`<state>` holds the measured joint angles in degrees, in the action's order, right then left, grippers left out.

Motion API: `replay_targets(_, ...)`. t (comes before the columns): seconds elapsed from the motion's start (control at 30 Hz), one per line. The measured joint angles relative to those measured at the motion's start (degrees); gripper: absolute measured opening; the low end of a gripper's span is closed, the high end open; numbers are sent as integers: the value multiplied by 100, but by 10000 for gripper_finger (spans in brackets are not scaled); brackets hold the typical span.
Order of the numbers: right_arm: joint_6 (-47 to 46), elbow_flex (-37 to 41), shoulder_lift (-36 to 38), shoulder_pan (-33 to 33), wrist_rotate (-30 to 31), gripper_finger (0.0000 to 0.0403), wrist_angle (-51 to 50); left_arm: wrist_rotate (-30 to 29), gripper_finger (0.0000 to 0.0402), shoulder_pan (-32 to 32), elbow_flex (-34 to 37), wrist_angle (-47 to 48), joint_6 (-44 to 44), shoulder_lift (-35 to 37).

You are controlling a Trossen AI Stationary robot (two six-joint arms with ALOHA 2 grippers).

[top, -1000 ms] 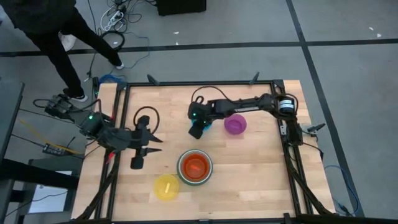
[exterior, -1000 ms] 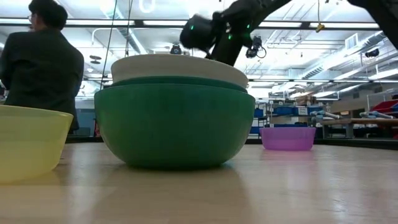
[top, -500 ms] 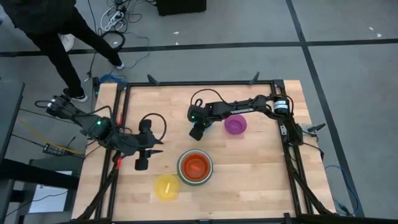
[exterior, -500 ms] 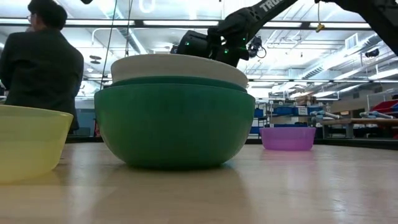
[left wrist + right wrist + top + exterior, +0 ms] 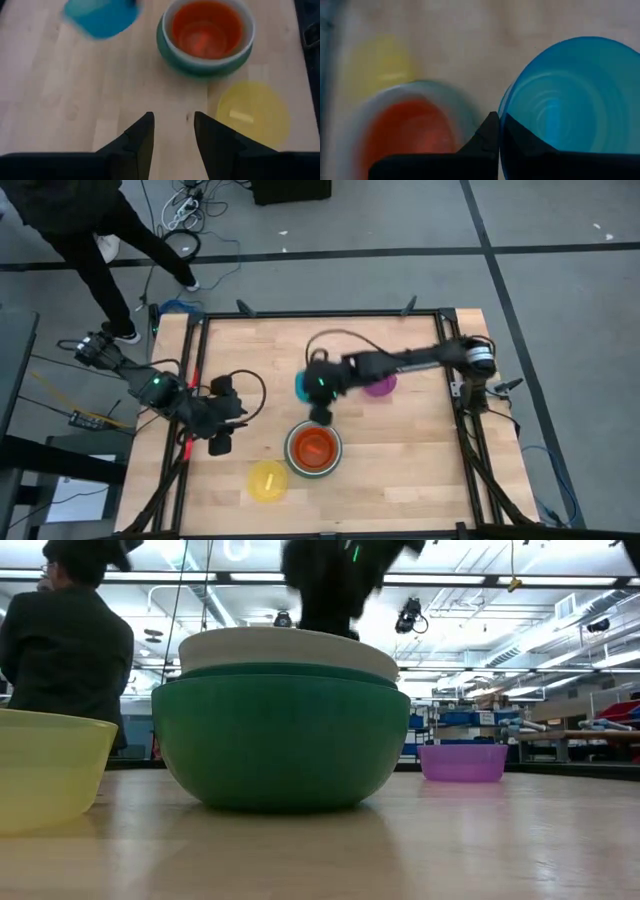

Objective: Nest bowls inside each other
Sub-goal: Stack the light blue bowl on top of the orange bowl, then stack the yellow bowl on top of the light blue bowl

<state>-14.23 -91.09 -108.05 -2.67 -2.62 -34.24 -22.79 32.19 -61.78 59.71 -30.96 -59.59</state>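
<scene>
A sage green bowl (image 5: 315, 448) near the table's middle holds a white bowl and an orange one (image 5: 207, 27). Left of it, toward the near edge, a yellow bowl (image 5: 268, 480) rests on its base. A purple bowl (image 5: 380, 385) stands farther back, partly under my right arm. My right gripper (image 5: 320, 408) is shut on a blue bowl (image 5: 303, 385) just behind the stack. In the low view that hand is a dark blur above the stack (image 5: 325, 590). My left gripper (image 5: 222, 444) hovers open at the table's left, holding nothing. My right gripper pinches the blue bowl's rim (image 5: 501, 120). One finger (image 5: 487, 137) is outside the wall and the other shows through the plastic from inside. The fingers slant down from the right. The bowl hangs tilted beside them, its hollow facing the wrist, and looks raised off the table.
Black frame rails run along the table's edges (image 5: 195, 380). Bare wood lies to the right of the stack (image 5: 410, 450). A person in dark clothes stands beyond the far left corner (image 5: 90, 230).
My right gripper has shut on the blue bowl's rim. It has then swung up and toward the near edge, to the stack, taking the bowl along and tilting it. My left gripper has sunk a little and tipped further down, still open.
</scene>
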Motion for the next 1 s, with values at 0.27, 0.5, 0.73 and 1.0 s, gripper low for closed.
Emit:
replay_targets(0.27, -622, 0, 209, -1541, 110, 1, 195, -57, 149, 262, 22, -40, -272, -2)
replay_targets(0.5, -1009, 11, -84, -1787, 650, 54, 229, -167, 149, 282, 22, -261, -249, -2)
replay_targets(0.73, -1317, 13, -149, -1656, 545, 129, 218, -183, 149, 283, 22, -238, -239, -2)
replay_targets(1.0, -1472, 11, -109, -1820, 283, 141, 717, -183, 149, 282, 22, -185, -246, -2)
